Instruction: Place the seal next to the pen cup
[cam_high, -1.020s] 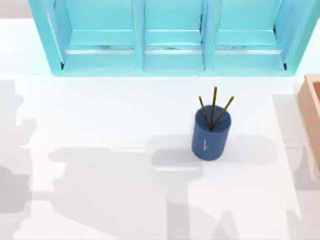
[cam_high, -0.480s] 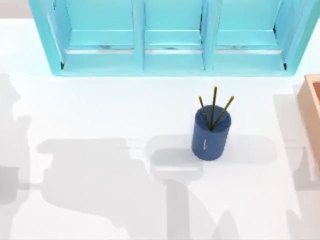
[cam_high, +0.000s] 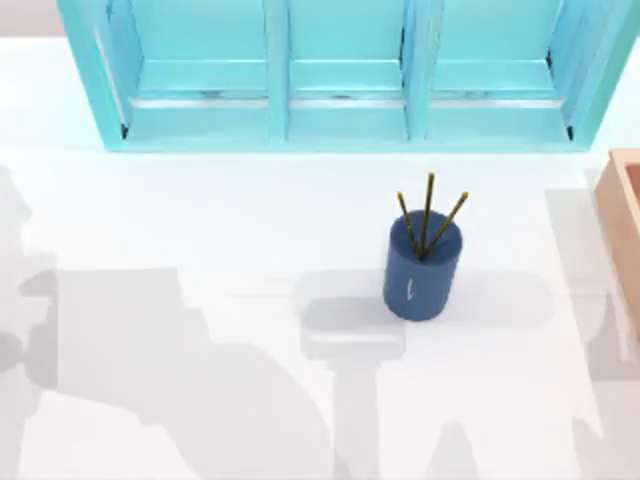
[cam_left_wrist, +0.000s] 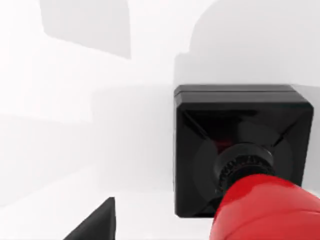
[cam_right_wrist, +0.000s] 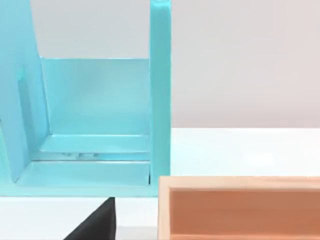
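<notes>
From the left wrist, the seal (cam_left_wrist: 243, 160) stands on the white worktop (cam_left_wrist: 75, 100) directly beneath the left tool; its grip: cannot tell.

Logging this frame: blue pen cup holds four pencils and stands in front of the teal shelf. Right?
Not quite. The pen cup holds three pencils, not four, as the top view shows. It does stand on the table in front of the teal shelf.

Turquoise shelf unit (cam_high: 345, 75) at table's (cam_high: 200, 220) far edge (tan wooden box (cam_high: 625, 230) right)
</notes>
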